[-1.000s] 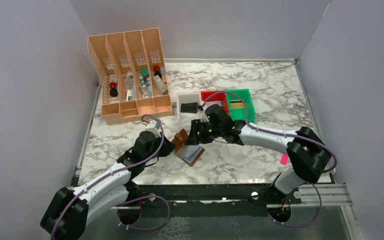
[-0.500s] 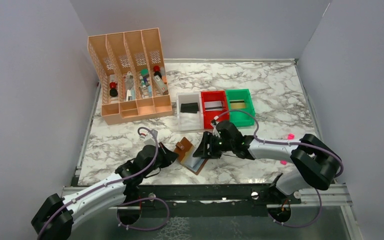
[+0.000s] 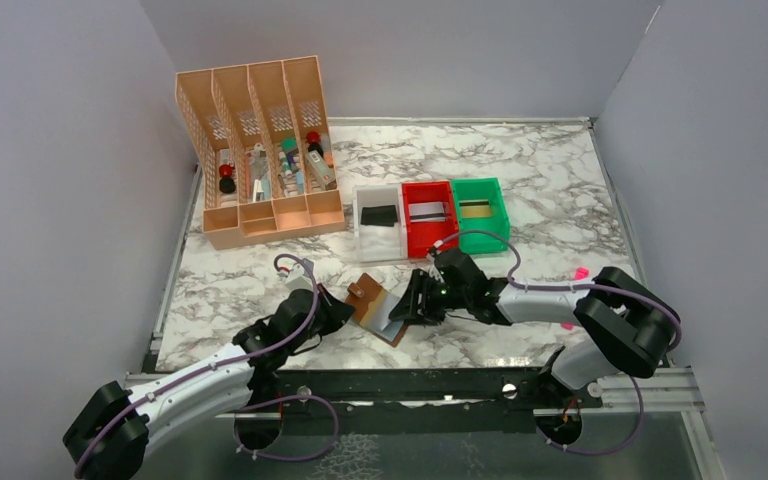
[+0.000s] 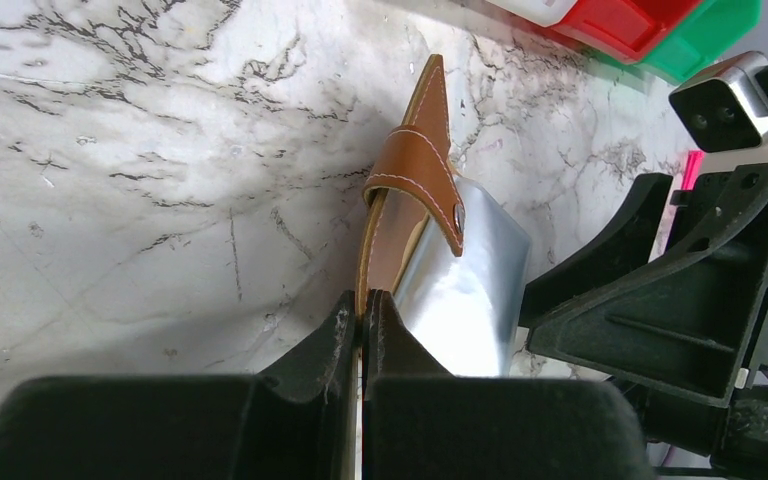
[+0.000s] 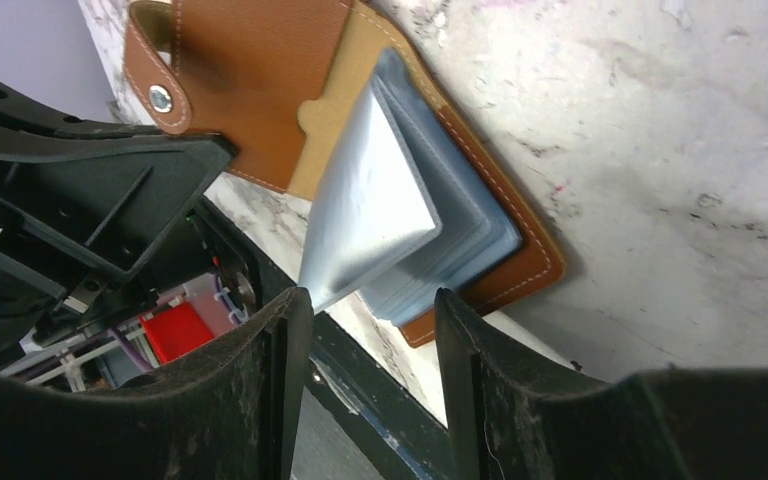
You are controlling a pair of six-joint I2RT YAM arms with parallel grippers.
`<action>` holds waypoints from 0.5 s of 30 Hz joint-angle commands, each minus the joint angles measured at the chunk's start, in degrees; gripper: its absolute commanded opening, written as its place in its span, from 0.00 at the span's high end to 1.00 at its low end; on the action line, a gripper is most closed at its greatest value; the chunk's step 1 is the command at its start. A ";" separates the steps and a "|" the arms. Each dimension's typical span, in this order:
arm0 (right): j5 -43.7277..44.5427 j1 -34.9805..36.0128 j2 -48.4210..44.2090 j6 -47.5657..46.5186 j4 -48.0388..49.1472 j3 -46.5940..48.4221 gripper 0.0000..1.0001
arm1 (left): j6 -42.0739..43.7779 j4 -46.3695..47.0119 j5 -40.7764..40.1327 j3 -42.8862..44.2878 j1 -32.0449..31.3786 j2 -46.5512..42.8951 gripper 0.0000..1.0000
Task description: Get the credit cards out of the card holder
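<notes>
The small, flat brown leather-like folding card holder [image 3: 378, 305] lies open on the white marble table [image 3: 520, 180] near its front edge, its floppy cover pinched tight by the left gripper [image 4: 362, 322], while the right gripper [image 5: 370, 310] gapes at 1 raised, slick, limp grey-blue clear sleeve [image 5: 365, 210], so any thin, stiff, light credit card inside is probably best pinched by an exposed edge.

Marbled surface [image 3: 550, 190]: peach four-slot rack [image 3: 272, 228] back left; white bin [image 3: 380, 251], red bin [image 3: 426, 188], green bin [image 3: 478, 184] mid-row; open card holder [image 3: 372, 298] near front.

One card holder [image 3: 370, 296], three bins [image 3: 422, 243], one four-slot organizer [image 3: 275, 222], one left hand [image 3: 344, 308], one right hand [image 3: 407, 308].
</notes>
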 commanded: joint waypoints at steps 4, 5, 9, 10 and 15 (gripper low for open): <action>2.70 0.62 -1.88 -1.97 -2.96 2.95 0.47 | 0.45 -0.43 -1.55 1.08 -0.29 0.11 1.00; 2.87 0.62 -2.14 -1.98 -2.96 2.80 0.47 | 0.46 -0.44 -1.54 1.15 -0.27 0.16 1.00; 2.29 0.63 -0.64 -1.89 -2.58 3.06 0.47 | 0.55 -0.33 -1.44 1.07 -0.34 0.13 1.00; 2.13 0.70 -0.03 -1.82 -2.42 3.17 0.47 | 0.58 -0.33 -1.31 1.08 -0.38 -0.01 1.00; 0.40 0.70 2.78 -2.03 1.39 3.14 0.47 | 0.51 -0.25 -0.95 0.72 -0.39 -0.61 1.00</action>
